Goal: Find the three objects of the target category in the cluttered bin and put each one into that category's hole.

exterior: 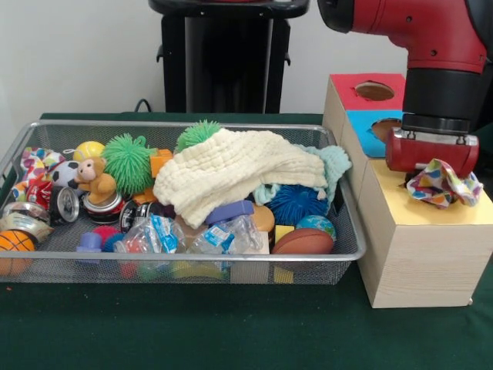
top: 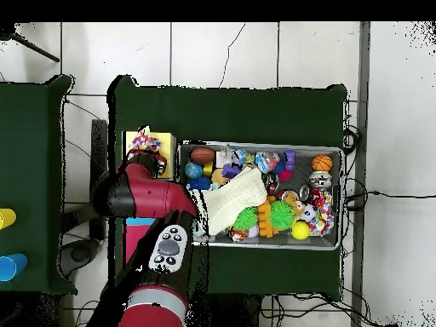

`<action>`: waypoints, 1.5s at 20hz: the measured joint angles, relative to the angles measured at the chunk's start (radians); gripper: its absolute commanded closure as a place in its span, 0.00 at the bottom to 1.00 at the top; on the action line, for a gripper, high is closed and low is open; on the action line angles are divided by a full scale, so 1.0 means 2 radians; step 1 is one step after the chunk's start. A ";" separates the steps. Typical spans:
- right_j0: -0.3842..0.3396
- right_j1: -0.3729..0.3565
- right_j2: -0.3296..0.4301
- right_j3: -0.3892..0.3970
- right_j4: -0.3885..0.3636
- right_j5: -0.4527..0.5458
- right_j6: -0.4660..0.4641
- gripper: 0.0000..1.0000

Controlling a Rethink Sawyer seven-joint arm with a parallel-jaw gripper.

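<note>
One red-and-black gripper (exterior: 433, 163) is over a multicoloured patterned cloth (exterior: 444, 183) on the wooden box's yellow section (exterior: 420, 206); no legible labels.

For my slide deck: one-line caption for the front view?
Sawyer's hand is over a multicoloured cloth on the box's yellow section, beside a cluttered wire bin.

Red and black arm (exterior: 431, 46) descending at right, gripper (exterior: 433, 166) over yellow top of wooden box (exterior: 416, 247), multicoloured patterned cloth (exterior: 443, 183) bunched beneath it, fingers hidden. Behind on box, blue section with hole (exterior: 385, 126), then red section with hole (exterior: 374, 91). At left, wire mesh bin (exterior: 192, 266) crammed: cream cloth (exterior: 235, 173) on top, green spiky ball (exterior: 129, 162), toy monkey (exterior: 95, 179), small basketball (exterior: 15, 243), brown football (exterior: 303, 241).
</note>
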 measured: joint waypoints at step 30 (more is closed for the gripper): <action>0.004 -0.059 -0.015 0.032 -0.001 0.081 0.000 1.00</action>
